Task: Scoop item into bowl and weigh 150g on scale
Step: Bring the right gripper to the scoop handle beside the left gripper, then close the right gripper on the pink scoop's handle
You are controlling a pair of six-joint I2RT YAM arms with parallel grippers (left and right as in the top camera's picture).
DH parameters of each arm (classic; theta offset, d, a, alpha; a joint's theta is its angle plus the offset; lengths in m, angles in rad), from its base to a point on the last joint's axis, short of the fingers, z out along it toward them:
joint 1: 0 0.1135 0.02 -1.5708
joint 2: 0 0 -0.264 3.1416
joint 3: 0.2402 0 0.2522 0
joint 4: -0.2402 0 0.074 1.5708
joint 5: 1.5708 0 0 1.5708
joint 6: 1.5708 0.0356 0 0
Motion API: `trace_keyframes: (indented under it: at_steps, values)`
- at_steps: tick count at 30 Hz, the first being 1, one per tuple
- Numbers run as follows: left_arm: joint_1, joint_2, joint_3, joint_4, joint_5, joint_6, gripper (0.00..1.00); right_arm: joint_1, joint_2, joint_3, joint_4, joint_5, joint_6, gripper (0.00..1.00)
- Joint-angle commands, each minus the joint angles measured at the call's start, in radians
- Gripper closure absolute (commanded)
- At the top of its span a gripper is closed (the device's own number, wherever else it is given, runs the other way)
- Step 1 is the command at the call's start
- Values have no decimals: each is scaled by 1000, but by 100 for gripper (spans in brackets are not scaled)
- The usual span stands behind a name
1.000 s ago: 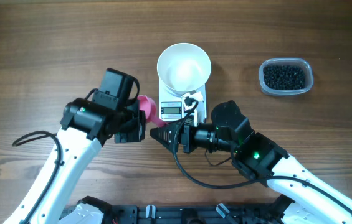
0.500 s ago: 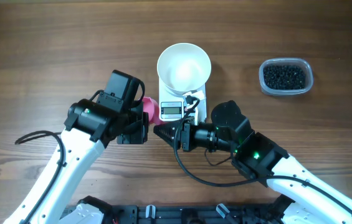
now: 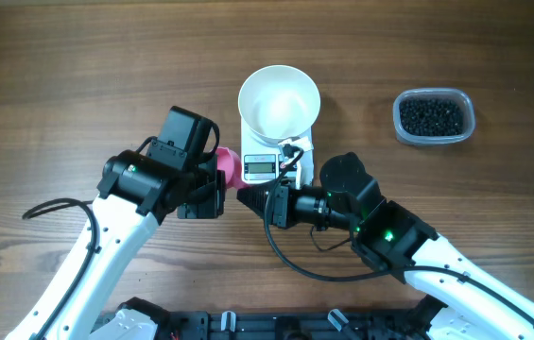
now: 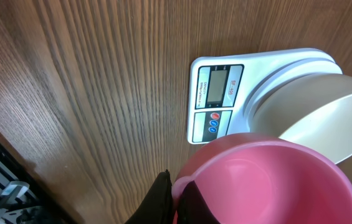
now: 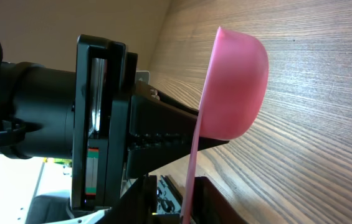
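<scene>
The right pincer (image 5: 187, 200) is shown with one finger on each side of the thin handle of a pink scoop (image 5: 235, 87). Whether they are pressed onto it yet cannot be told. The handle rises across this pincer to the cup, so the scoop's long axis is roughly at right angles to the pincer's own reach.

The left pincer (image 4: 177, 200) is pressed together on the same scoop, close under the cup, which is seen to be empty.

From above, the two pincers are found tip to tip just beside the front left corner of the white scale (image 3: 261, 167). The empty white bowl (image 3: 279, 104) is set on the scale, just beyond them.

The black beads (image 3: 430, 115) are held in a clear tub (image 3: 467, 102), well apart to the right on the desk (image 3: 77, 76). The tub is on the right arm's side and far from the left arm.

A hand-over is judged to be under way. The scoop is best carried by the right arm, which is nearer the beads.
</scene>
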Motion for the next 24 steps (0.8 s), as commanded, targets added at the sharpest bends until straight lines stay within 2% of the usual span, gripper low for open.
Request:
trace_keyframes:
  at_steps: [1,19,24]
  values:
    - [-4,1,5,-1,-18,-17,96,4,7,15,8,6,7,77]
    - [-4,1,5,-20,-18,-17,96,4,8,15,8,11,31,78]
    - [-4,1,5,-20,-18,-17,96,4,8,15,8,11,34,82]
